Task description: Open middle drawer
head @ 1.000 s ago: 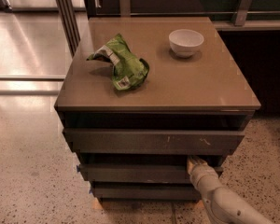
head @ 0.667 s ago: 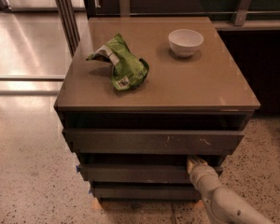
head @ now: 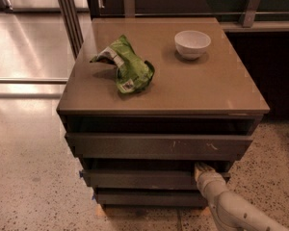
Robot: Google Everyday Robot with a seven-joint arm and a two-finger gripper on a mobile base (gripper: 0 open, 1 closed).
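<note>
The cabinet has three dark grey-brown drawer fronts stacked under a tan top. The middle drawer (head: 139,178) is the plain flat front below the taller scratched one, and it stands out slightly from the cabinet. My gripper (head: 202,170) is at the right end of the middle drawer's top edge, reaching into the gap under the top drawer. My pale arm (head: 231,208) comes up from the lower right.
The top drawer (head: 159,146) has pale scratches; the lowest front (head: 149,198) sits just above the floor. On the cabinet top (head: 197,85) lie a crumpled green chip bag (head: 127,66) and a white bowl (head: 192,43). Speckled floor lies all around, with a metal post (head: 70,13) at the back left.
</note>
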